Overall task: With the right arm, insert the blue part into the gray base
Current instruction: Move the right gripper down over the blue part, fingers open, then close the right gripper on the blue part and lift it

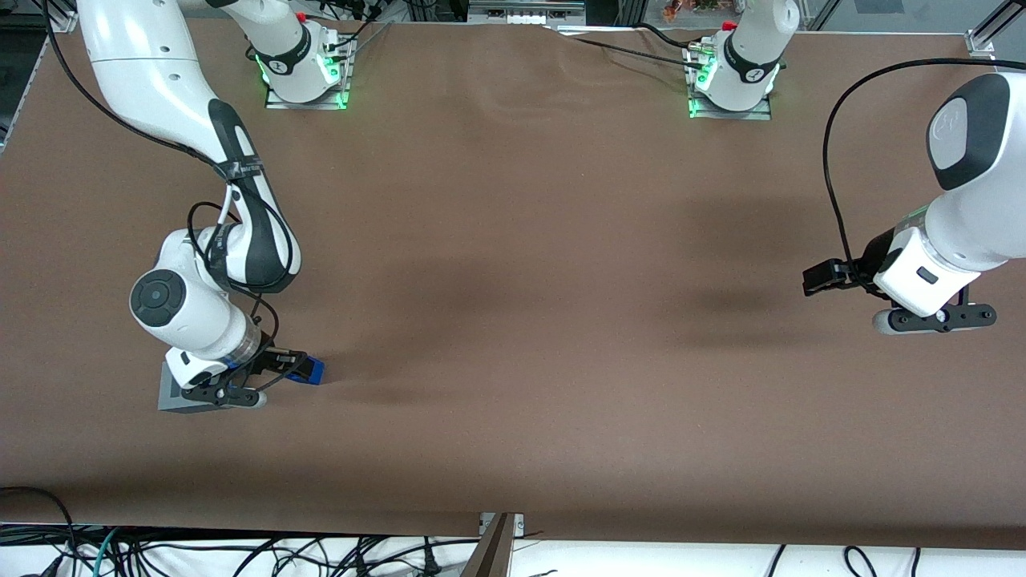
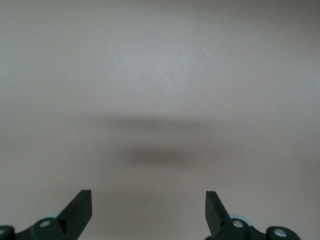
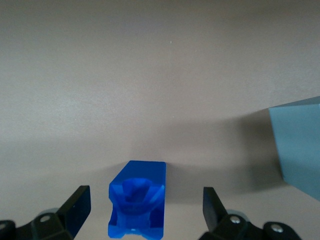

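The gripper (image 3: 142, 212) stands with fingers apart, straddling the blue part (image 3: 137, 202) without touching it. The part lies on the table, long axis running straight ahead; the gray base (image 3: 297, 142) sits just beside.

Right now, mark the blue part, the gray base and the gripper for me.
blue part (image 3: 137, 200): right wrist view, its lumpy top face.
gray base (image 3: 297, 142): right wrist view, its side wall.
gripper (image 3: 145, 212): right wrist view, midway between the open fingers.
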`<state>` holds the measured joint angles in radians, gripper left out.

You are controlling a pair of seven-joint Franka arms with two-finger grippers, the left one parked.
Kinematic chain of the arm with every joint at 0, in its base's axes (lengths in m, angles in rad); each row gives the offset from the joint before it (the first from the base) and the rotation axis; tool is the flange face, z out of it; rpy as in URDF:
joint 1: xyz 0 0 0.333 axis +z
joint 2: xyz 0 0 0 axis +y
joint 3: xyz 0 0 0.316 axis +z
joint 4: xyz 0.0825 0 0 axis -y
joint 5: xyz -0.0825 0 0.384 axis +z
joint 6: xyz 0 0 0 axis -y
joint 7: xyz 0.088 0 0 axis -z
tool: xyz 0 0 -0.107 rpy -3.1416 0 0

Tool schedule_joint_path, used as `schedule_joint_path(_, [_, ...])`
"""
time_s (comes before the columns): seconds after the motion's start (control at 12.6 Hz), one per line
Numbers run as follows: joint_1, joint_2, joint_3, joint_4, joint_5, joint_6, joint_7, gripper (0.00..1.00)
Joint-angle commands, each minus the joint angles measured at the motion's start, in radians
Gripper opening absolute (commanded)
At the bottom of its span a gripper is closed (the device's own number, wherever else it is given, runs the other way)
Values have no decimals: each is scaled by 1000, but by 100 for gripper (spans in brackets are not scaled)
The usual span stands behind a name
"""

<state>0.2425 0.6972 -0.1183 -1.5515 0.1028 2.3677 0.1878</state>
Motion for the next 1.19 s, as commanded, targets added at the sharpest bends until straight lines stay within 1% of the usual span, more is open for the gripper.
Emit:
schedule_joint_path(0.0, [6,11,-1,4,8,10,9,99])
schedule_joint_path(0.48, [31,21,-1,-4,8,4,9,99])
schedule_joint_path(0.56, [31,21,-1,-4,8,4,9,97])
schedule_joint_path(0.72, [31,21,-1,-2,9,4,7,57])
schedule_joint_path(0.8, [31,21,-1,-1,9,4,7,43])
schedule_joint_path(0.88, [29,19,-1,1,8,4,7,32])
schedule_joint_path(0.96, [29,19,-3,2,8,4,4,27])
schedule_joint_path(1.12, [24,9,-4,7,5,1,-13,26])
